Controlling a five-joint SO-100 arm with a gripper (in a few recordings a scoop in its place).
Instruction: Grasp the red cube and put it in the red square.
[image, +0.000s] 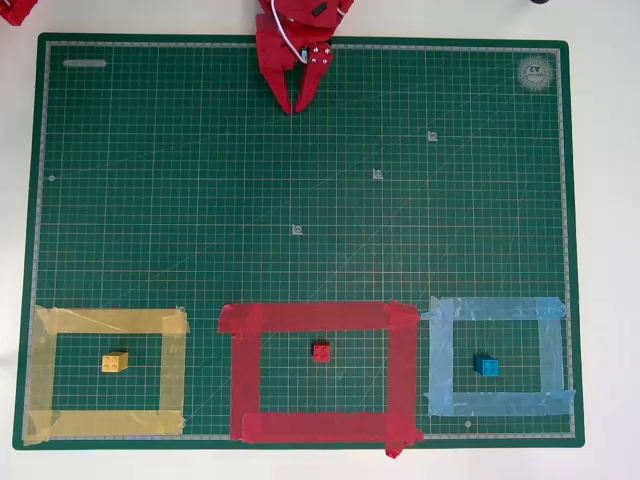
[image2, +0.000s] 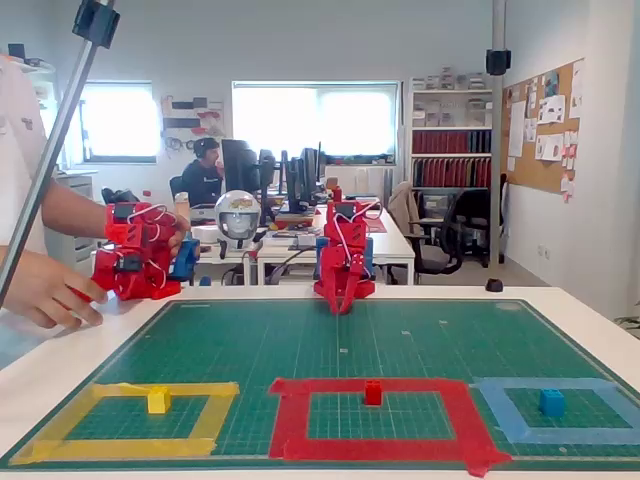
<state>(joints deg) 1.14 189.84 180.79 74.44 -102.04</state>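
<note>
Red cube (image: 321, 351) is seen resting inside the red square (image: 244, 372), near its middle. Gripper (image: 297, 106) is held at the mat's (image: 200, 200) far edge, fingers nearly together, empty. Cube studs are shown overhead; the fixed view gives its height.

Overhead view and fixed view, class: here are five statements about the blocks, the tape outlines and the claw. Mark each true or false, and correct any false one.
1. The red cube lies inside the red square. True.
2. The claw is shut on the red cube. False: it hangs at the far edge of the green cutting mat, well apart from the cube.
3. The yellow block sits inside the yellow tape outline. True.
4. The blue block sits inside the red square. False: it lies inside the light blue tape outline.
5. The red square lies between the other two outlines. True.
</note>
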